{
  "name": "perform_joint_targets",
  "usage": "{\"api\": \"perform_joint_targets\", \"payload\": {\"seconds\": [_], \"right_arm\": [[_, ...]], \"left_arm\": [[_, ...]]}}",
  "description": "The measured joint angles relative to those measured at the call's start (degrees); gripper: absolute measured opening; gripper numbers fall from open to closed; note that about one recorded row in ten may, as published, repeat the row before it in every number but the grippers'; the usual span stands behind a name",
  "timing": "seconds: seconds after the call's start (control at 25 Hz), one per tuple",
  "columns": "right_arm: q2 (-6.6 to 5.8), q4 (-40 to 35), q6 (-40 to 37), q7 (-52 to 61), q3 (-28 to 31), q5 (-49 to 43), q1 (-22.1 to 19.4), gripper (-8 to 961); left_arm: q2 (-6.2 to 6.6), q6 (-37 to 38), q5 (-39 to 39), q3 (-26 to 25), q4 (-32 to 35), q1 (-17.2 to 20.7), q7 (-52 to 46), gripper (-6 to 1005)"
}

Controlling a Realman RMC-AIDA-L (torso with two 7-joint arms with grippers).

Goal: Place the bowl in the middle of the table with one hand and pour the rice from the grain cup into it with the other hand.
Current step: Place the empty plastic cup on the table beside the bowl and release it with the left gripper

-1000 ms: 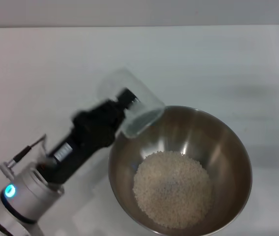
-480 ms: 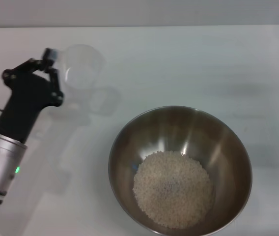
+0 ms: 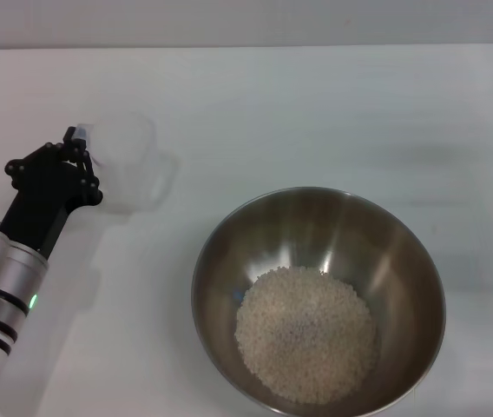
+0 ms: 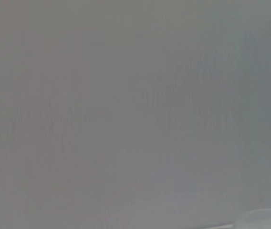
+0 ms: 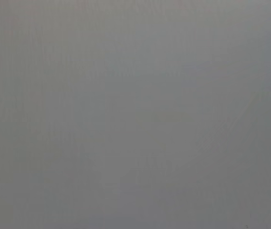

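At left of frame, left pincer beside cup on white surface; grip state unclear. Cup looks empty. Bowl, lower centre-right, holds rice. Pour judged done; release, retreat left. Right pincer unseen.

left wrist cam: almost all flat grey, nothing identifiable. only a faint pale curved edge at one corner.
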Motion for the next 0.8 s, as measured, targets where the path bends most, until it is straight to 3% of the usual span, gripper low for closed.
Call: {"api": "perform_joint_targets", "payload": {"seconds": [0.32,0.8], "right_arm": [[0.0,0.0,0.0,1.5,0.6,0.0,0.0,421],[0.0,0.8,-0.8,3.1,0.6,0.0,-0.5,421]], "left_arm": [[-0.07,-5.3,-0.2,-0.1,-0.1,-0.8,-0.1,155],[-0.08,-6.0,-0.3,-0.2,0.3,-0.7,0.3,169]]}}
